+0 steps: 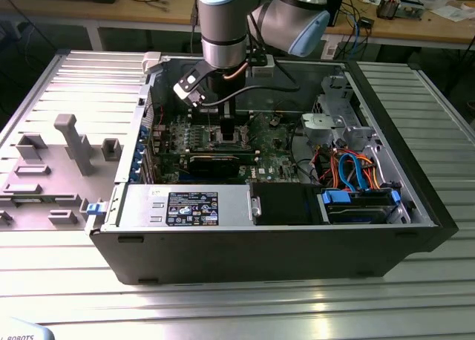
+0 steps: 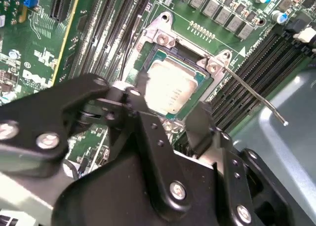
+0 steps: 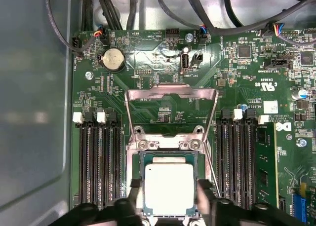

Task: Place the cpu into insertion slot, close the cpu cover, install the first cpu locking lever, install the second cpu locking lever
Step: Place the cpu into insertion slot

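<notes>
Behind the ribbed table stand wooden benches; claw hangs over cpu

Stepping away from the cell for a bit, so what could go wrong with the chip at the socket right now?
1. The claw straddles the cpu at the insertion slot; I can't tell if it sits flat, so a tilted chip could damage the socket.
2. The cpu cover is open and a locking lever juts out; either could snag the claw.
</notes>
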